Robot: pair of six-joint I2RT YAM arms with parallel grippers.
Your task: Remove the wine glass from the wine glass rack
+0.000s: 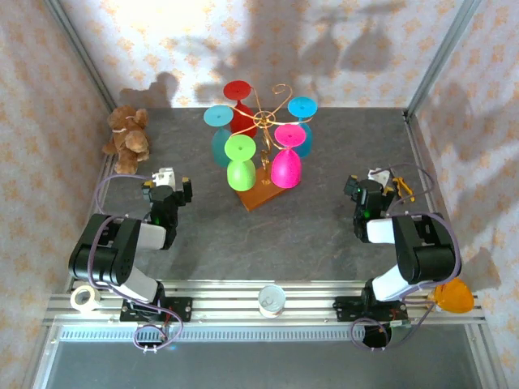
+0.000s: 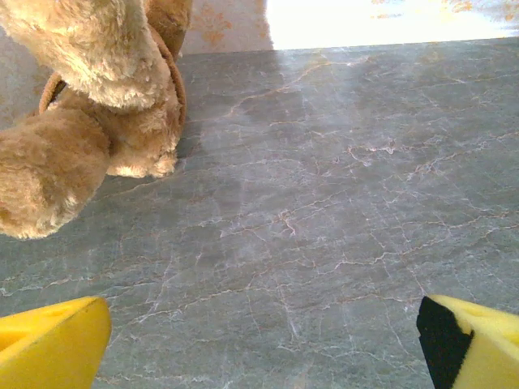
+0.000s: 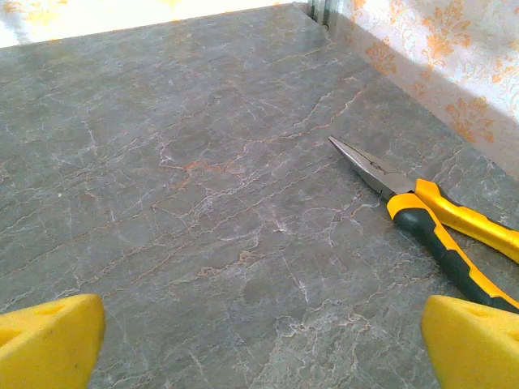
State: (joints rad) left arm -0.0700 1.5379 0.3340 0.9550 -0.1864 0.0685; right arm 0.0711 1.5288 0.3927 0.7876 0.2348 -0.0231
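Grey veined tabletop flat under left jaws and right jaws, running well ahead of both. Back wall far beyond jaws: pale pink wallpaper, orange floral print. Same paper on side wall, off right of right jaws. Bright light patch glaring ahead of left jaws. Dark shadows high on back wall. Metal frame post at far right corner. Aluminium rails behind jaws, along near edge.

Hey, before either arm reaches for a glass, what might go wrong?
1. The green glass and pink glass hang close together on the rack; lifting one may knock the other.
2. The base looks small, so a sideways tug might tip the rack.
3. The pliers lie near the open right gripper and the teddy near the open left gripper; a swing could snag them.
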